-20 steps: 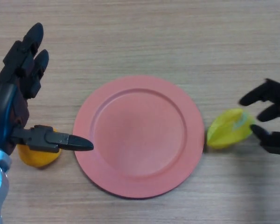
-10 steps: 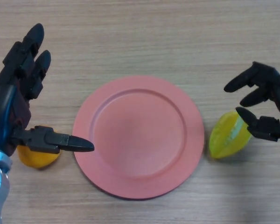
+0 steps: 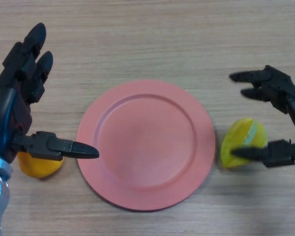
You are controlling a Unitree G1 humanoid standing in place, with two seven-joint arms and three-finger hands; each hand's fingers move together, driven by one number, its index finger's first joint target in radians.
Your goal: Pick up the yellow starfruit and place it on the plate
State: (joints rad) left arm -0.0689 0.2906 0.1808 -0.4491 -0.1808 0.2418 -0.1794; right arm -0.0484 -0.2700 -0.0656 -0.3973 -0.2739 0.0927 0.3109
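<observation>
The yellow starfruit [image 3: 242,141] lies on the table just right of the pink plate [image 3: 146,142]. My right hand [image 3: 285,118] comes in from the right edge and spreads around the fruit: its fingers [image 3: 258,83] reach over the far side, its thumb [image 3: 258,154] lies across the near side. The hand is open and does not grip the fruit. My left hand [image 3: 14,115] hovers open at the left, thumb pointing toward the plate's rim.
An orange-yellow fruit [image 3: 38,164] sits under my left hand, partly hidden by the thumb. The wooden table [image 3: 152,39] stretches bare beyond the plate.
My right hand has moved left over the starfruit and spread wider, thumb dropping to the fruit's near side. The starfruit has turned a little. The left hand has stayed put.
</observation>
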